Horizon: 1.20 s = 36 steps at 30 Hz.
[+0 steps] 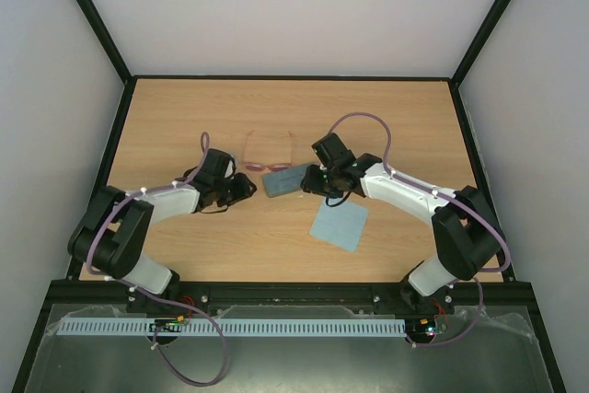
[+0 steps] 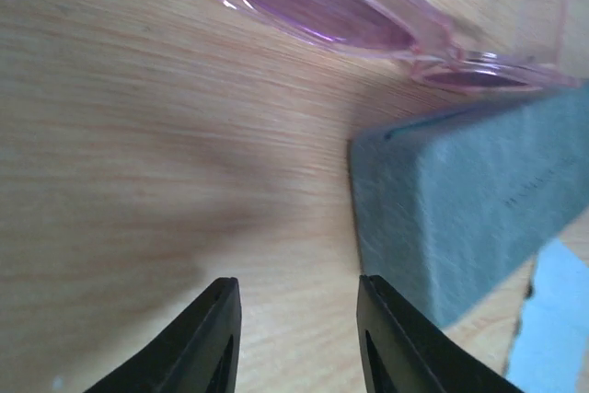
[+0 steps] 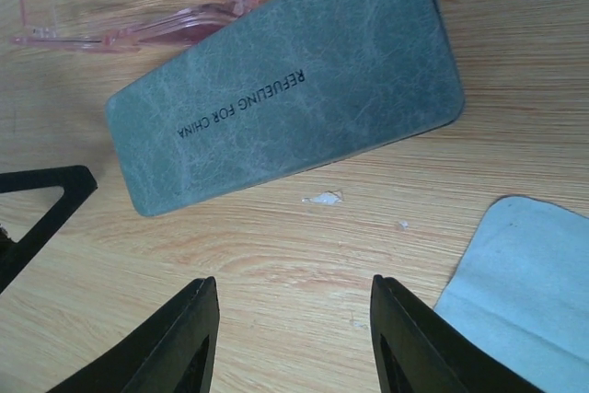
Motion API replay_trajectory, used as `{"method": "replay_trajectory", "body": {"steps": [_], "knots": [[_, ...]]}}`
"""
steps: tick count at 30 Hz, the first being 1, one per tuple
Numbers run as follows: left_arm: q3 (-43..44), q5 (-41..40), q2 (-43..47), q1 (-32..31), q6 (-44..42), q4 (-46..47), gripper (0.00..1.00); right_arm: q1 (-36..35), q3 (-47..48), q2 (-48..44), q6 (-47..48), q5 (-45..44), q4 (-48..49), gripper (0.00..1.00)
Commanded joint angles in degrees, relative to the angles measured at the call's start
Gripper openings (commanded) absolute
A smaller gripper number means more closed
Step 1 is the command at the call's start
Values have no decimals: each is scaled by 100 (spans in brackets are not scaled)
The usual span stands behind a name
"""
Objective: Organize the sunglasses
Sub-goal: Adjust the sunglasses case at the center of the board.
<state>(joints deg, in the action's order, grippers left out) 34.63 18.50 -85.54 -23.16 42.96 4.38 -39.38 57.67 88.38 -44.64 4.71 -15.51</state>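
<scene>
The pink translucent sunglasses [image 1: 267, 161] lie unfolded on the table, temple arms pointing to the far side, just behind the shut grey-blue case [image 1: 287, 179]. In the left wrist view the sunglasses [image 2: 340, 16] lie ahead and the case [image 2: 469, 200] to the right. My left gripper [image 1: 245, 189] is low at the case's left end, open, with bare wood between its fingers [image 2: 296, 284]. My right gripper [image 1: 316, 182] is at the case's right end, also open over bare wood [image 3: 293, 284]. From there I see the case [image 3: 285, 80] and sunglasses [image 3: 156, 29].
A square light-blue cloth [image 1: 339, 225] lies flat in front of the case, also seen at the right edge of the right wrist view [image 3: 525, 273]. Black frame rails border the table [image 1: 276, 117] at back and sides. A small white chip [image 3: 324, 198] marks the wood.
</scene>
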Motion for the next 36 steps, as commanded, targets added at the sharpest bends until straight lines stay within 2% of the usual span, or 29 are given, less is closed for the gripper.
{"method": "replay_trajectory", "body": {"steps": [1,10,23,27,36], "knots": [[290,-559,-409,34,-191,154,36,123,-171,-153,-64,-49,-146,46],[725,-549,-1250,-68,-196,453,29,487,-378,-144,-111,137,55,38],[337,-830,-1115,-1510,454,642,29,1056,-388,-85,70,261,98,36],[297,-962,-1090,-1998,627,682,30,1066,-331,-64,194,103,-40,40],[448,-973,-1146,-2450,753,656,31,974,66,77,575,-66,-577,64]]}}
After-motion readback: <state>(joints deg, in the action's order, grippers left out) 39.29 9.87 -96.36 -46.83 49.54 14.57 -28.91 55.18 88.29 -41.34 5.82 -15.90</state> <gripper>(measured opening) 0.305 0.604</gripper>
